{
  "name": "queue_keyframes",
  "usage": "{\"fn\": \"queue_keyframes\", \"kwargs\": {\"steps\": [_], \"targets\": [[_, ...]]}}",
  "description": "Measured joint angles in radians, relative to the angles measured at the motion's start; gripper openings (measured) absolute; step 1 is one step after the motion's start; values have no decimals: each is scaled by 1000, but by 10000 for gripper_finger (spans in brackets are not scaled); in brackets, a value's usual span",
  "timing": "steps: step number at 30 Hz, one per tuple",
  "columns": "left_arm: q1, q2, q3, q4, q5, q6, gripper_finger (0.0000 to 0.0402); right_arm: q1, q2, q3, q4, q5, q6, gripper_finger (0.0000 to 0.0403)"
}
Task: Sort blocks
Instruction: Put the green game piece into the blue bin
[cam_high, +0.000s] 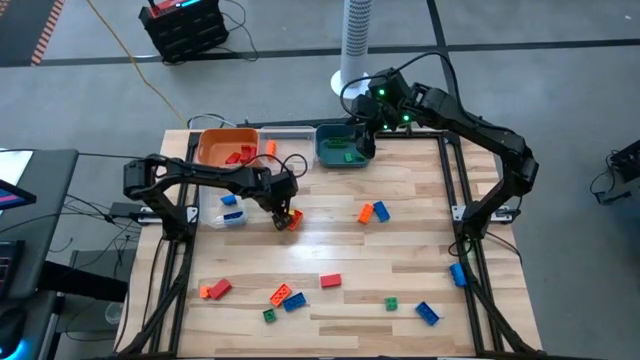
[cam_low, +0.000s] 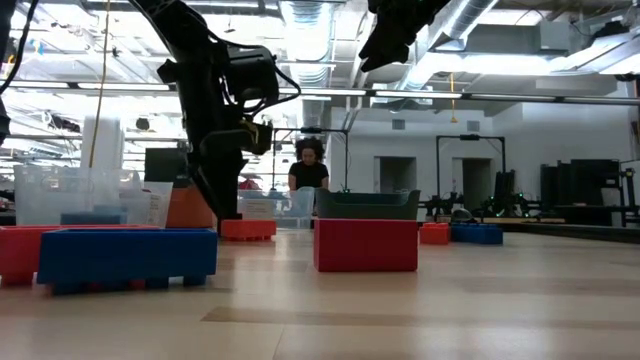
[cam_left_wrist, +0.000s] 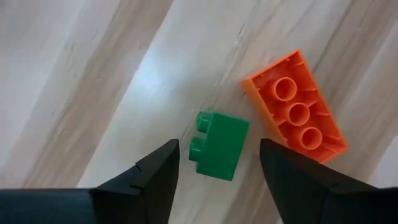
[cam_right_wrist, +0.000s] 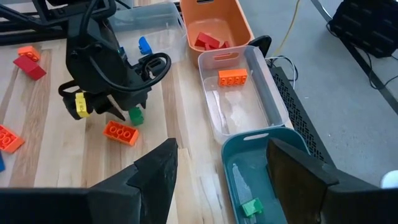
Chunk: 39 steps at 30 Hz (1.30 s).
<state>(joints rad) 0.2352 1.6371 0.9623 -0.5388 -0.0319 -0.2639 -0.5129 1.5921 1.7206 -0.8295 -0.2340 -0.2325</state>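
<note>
A small green brick (cam_left_wrist: 221, 144) lies on its side on the wooden table, studs pointing sideways. Beside it an orange brick (cam_left_wrist: 295, 112) lies with its hollow underside up. My left gripper (cam_left_wrist: 221, 158) points down over the green brick, open, one finger on either side of it and a gap showing at each side. From the right wrist view the same gripper (cam_right_wrist: 106, 106) stands over the green brick (cam_right_wrist: 135, 115) and the orange brick (cam_right_wrist: 121, 132). My right gripper (cam_right_wrist: 221, 162) hangs open and holds nothing, high above the teal bin (cam_right_wrist: 273, 180).
Bins line the far edge: an orange bin (cam_high: 225, 148) with red blocks, a clear bin (cam_right_wrist: 242, 93) (cam_high: 225, 208), and the teal bin (cam_high: 340, 150) with a green block; another clear bin stands in front of the orange one. Loose blocks lie at mid-table (cam_high: 372, 212) and along the near side (cam_high: 285, 297). A person (cam_low: 310, 165) stands beyond the table.
</note>
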Motion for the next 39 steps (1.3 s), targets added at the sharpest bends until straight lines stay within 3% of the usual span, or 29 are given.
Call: {"fn": "queue_keyframes", "kwargs": {"steps": [5,20,39], "targets": [[0,0,0,-1,0,25,213,0,0,0,0,0,0,254],[1,0,3,4,-34,38,79,0,0,0,0,0,6,254],[5,0,162,-175,-23,84,74,0,0,0,-13,0,-3,254]]}}
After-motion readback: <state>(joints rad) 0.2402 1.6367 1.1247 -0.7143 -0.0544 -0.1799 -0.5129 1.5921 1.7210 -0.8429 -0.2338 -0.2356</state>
